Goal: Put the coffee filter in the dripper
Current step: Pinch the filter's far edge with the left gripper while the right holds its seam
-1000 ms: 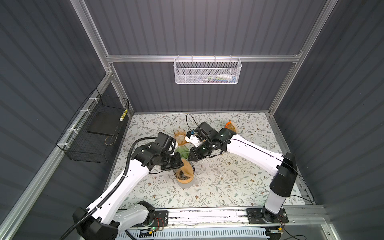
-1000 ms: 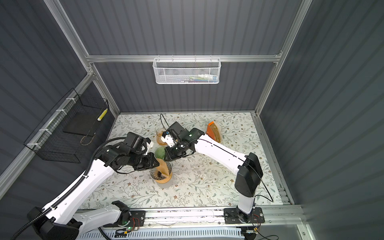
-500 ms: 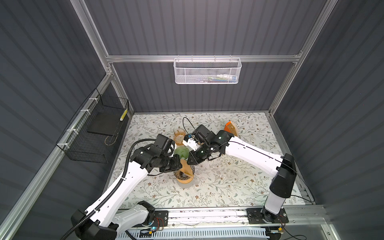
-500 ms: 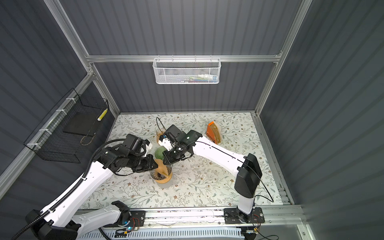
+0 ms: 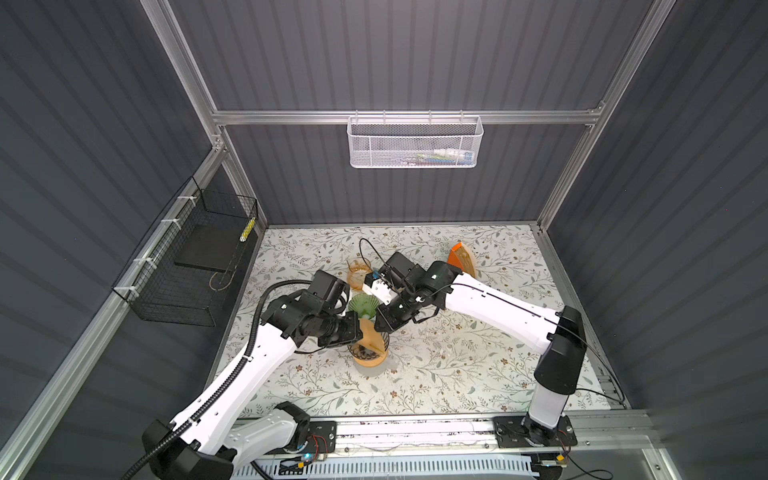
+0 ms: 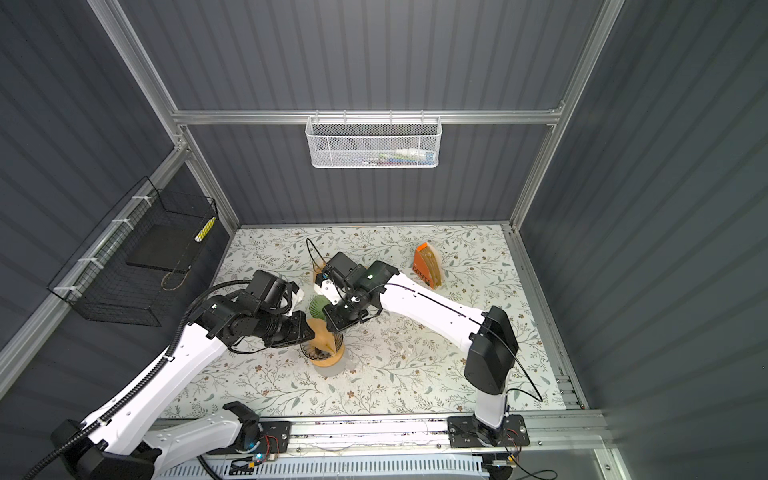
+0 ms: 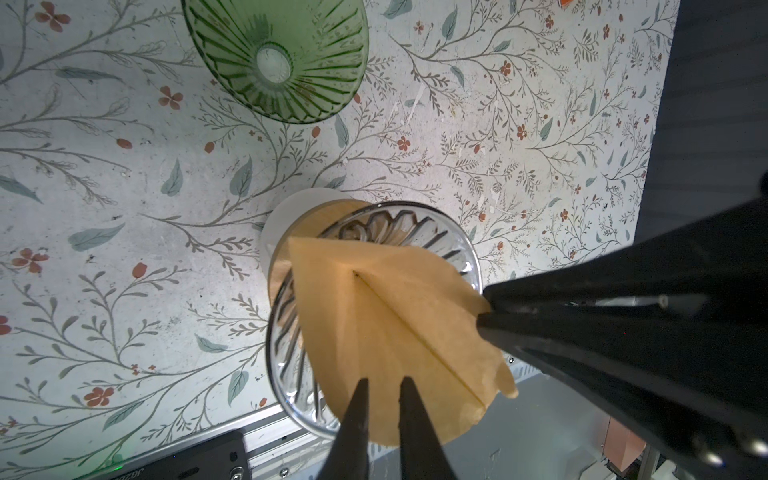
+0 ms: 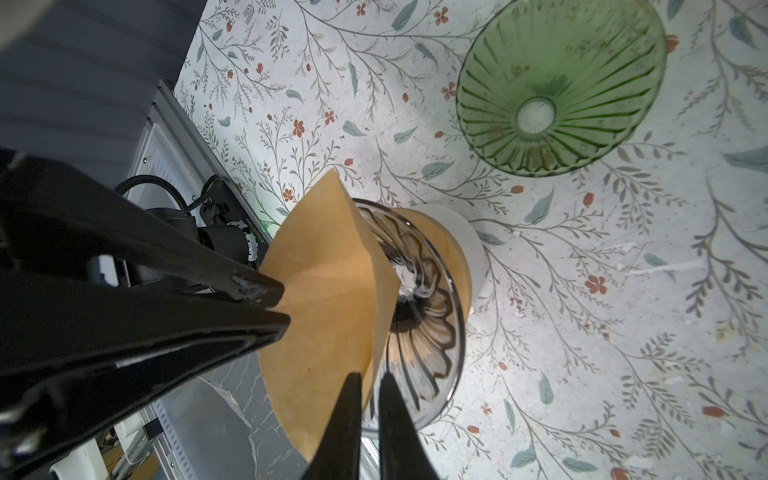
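The coffee filter (image 5: 370, 332) (image 6: 324, 334) is a tan paper cone, part-opened, hanging point-down over the dripper (image 5: 368, 354) (image 6: 322, 354). The dripper is clear ribbed glass on a wooden ring and white base. My left gripper (image 7: 384, 386) holds one edge of the filter (image 7: 374, 316). My right gripper (image 8: 370, 382) is shut on the opposite edge of the filter (image 8: 324, 291). The filter's lower part dips inside the dripper's rim (image 7: 415, 208) (image 8: 432, 332). In both top views the left gripper (image 5: 360, 331) and the right gripper (image 5: 376, 327) meet above the dripper.
A green ribbed glass funnel (image 5: 363, 304) (image 7: 274, 58) (image 8: 557, 87) stands just behind the dripper. An amber glass (image 5: 358, 268) sits farther back. An orange filter holder (image 6: 428, 266) is at the back right. A black wire basket (image 5: 195, 266) hangs on the left wall.
My right gripper has moved slightly at the filter and closed on its edge. The left gripper has kept its hold, shifting only slightly.
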{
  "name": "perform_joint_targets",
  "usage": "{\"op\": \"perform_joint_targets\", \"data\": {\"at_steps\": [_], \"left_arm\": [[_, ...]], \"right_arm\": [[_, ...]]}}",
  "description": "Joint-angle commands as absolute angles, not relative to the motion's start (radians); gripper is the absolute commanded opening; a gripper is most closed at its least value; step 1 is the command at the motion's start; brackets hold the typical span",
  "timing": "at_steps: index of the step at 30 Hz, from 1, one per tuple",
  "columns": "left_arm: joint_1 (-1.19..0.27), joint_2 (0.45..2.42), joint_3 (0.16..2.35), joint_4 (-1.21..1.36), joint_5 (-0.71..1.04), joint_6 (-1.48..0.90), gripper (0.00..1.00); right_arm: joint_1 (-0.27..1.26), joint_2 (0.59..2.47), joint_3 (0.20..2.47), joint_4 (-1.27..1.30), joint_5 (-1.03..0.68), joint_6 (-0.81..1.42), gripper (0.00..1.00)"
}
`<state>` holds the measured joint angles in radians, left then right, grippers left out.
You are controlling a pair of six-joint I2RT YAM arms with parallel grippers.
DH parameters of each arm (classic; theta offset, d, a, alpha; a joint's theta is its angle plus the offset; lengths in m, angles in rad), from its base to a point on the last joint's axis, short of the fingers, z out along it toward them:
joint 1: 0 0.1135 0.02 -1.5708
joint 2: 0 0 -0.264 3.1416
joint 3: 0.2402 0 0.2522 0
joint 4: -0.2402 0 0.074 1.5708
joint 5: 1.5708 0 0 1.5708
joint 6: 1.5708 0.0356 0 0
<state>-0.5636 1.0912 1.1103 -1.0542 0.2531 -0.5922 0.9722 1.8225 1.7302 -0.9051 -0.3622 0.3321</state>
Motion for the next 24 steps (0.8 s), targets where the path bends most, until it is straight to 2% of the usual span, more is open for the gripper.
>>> {"op": "perform_joint_targets", "data": {"at_steps": [1,24], "left_arm": [[-0.571,1.071,1.103,-1.075,0.244,-0.602,0.16],[-0.571,1.055,1.045,-1.046,0.240,-0.609,0.15]], "right_arm": [[0.979,1.828,1.759,-0.927,-0.345,0.318,0.14],[1.012,1.857,1.747,-0.927,-0.226,0.322,0.06]]}}
